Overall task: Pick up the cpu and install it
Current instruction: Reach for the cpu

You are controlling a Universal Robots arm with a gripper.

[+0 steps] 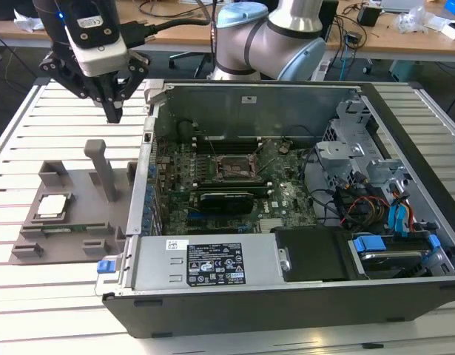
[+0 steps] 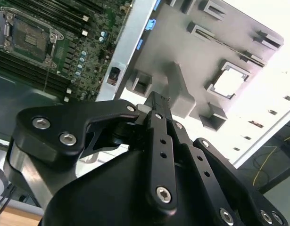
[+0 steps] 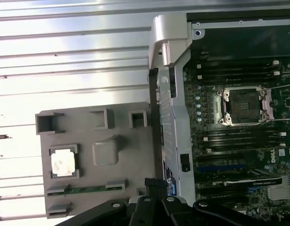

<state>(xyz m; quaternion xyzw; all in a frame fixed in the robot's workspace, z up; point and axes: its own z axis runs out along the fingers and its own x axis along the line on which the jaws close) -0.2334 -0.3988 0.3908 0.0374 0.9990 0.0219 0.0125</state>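
Observation:
The cpu (image 1: 52, 205), a small silvery square chip, lies in a recess of the grey plastic tray (image 1: 79, 238) on the slatted table, at the exterior view's left. My gripper (image 1: 113, 112) hangs high above the tray's far edge, up and off to the side of the cpu. Its black fingers meet at a point with nothing between them. In both wrist views the cpu (image 2: 229, 81) (image 3: 63, 162) rests untouched in its tray pocket, apart from the gripper (image 2: 157, 101) (image 3: 153, 184). Inside the open computer case, the dark square socket (image 1: 233, 167) (image 3: 243, 106) sits on the motherboard with its metal frame.
The open computer case (image 1: 160, 100) fills the middle and the exterior view's right, its wall close beside the tray. A tall grey post (image 1: 103, 168) rises from the tray between cpu and case. Cables and drive cages (image 1: 375, 185) crowd the case's right.

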